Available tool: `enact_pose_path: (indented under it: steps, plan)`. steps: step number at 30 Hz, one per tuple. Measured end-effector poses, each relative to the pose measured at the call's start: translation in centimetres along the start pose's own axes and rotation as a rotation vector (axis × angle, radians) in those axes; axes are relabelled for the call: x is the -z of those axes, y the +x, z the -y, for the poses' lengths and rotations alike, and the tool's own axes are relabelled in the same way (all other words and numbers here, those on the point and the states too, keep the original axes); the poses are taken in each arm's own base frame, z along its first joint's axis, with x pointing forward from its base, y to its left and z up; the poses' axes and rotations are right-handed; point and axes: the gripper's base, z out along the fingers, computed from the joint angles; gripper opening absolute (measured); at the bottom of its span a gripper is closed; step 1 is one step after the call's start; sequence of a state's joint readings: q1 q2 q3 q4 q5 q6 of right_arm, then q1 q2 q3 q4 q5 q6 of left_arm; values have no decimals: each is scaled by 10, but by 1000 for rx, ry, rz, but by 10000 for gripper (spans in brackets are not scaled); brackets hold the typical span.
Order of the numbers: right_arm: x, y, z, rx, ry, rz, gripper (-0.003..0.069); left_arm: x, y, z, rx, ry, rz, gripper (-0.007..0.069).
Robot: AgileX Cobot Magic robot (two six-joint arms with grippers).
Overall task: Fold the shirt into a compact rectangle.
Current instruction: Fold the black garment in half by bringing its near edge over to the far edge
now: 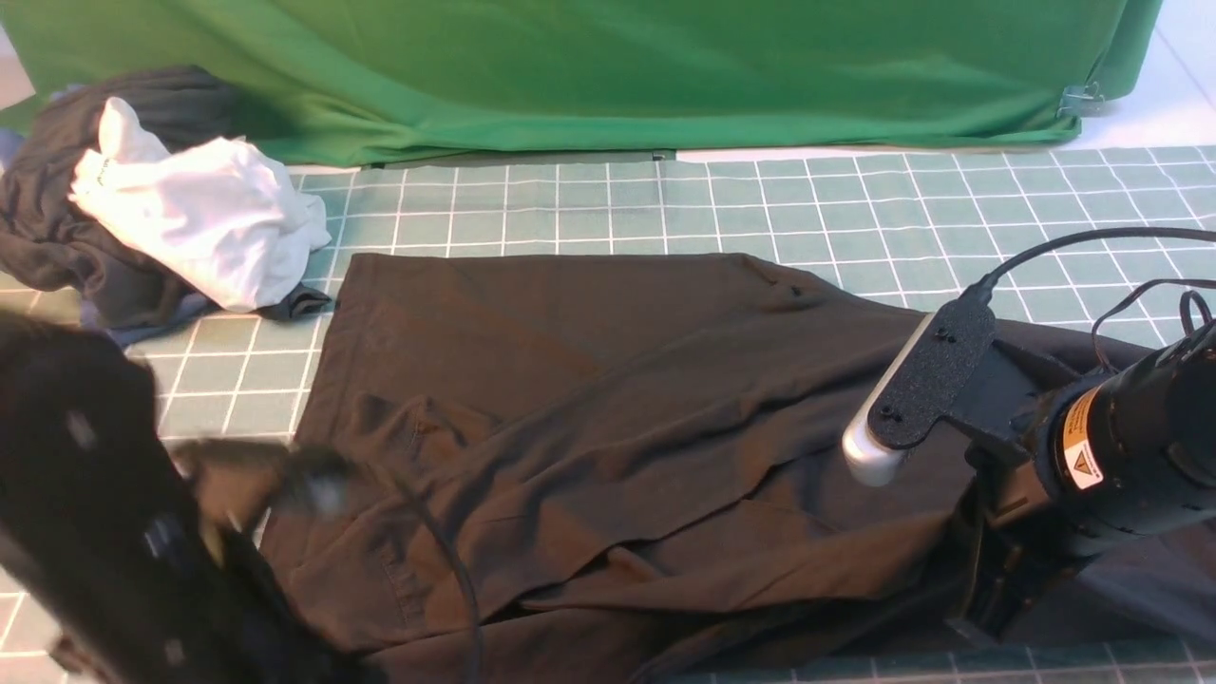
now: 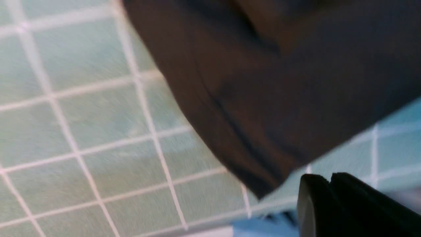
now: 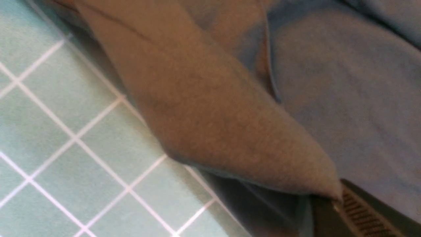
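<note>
Left gripper (image 2: 330, 184), blurred at the near corner, is closed and empty beside the shirt's (image 1: 608, 399) edge. Right gripper (image 3: 342, 202) pinches a limp fold. Shirt sprawls across the mat (image 1: 855, 218) (soft, light, likely to sag); corners suit grasping. White garment (image 1: 209, 218) sits near its far-left corner.

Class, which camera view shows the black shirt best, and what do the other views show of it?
The front view: nearly the whole shirt lies there, creased, on the gridded mat. The left wrist view shows only a blurred edge; the right wrist view, one pointed fold.
</note>
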State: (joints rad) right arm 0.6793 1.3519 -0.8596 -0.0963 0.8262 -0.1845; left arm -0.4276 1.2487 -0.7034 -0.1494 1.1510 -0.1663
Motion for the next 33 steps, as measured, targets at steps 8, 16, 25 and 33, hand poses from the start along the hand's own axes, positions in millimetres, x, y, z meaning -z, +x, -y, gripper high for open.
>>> enact_pose_path:
  steps: [8, 16, 25, 33]
  plan:
    - [0, -1, -1, -9, -9, 6, 31, -30, 28, 26, -263, -68, -66, 89]
    - [0, -2, -1, -14, -11, 22, 31, -47, 34, 38, -425, -54, 12, 443]
    - [0, -3, -1, -15, -9, 36, 30, -66, 25, 32, -463, -166, -85, 578]
    - [0, -3, -1, -15, -9, 37, 28, -79, 20, 31, -472, -206, -141, 460]
